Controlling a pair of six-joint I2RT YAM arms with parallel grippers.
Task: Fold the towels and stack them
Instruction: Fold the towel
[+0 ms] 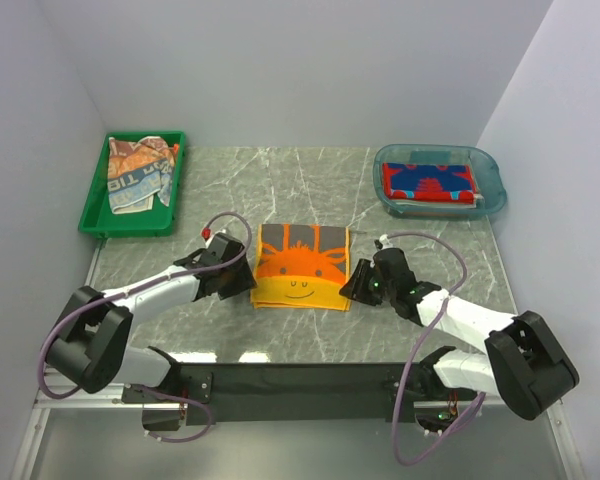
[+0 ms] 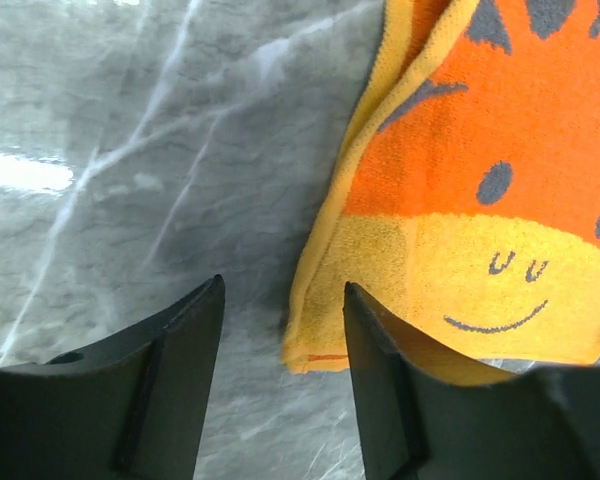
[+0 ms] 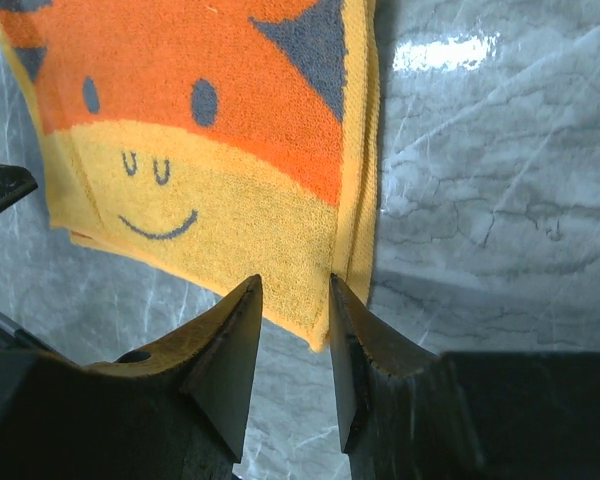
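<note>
The orange-grey cartoon face towel lies folded flat at the middle of the table. My left gripper is open at its near left corner. In the left wrist view the towel has that corner between the spread jaws of the left gripper. My right gripper is open at the near right corner. In the right wrist view the towel has its corner tip between the jaws of the right gripper, which are not pressed on it. A red and blue patterned towel lies folded in the tub.
A green plastic tray at the back left holds crumpled towels. A clear blue plastic tub stands at the back right. White walls close in the table on three sides. The left gripper's finger shows at the right wrist view's left edge.
</note>
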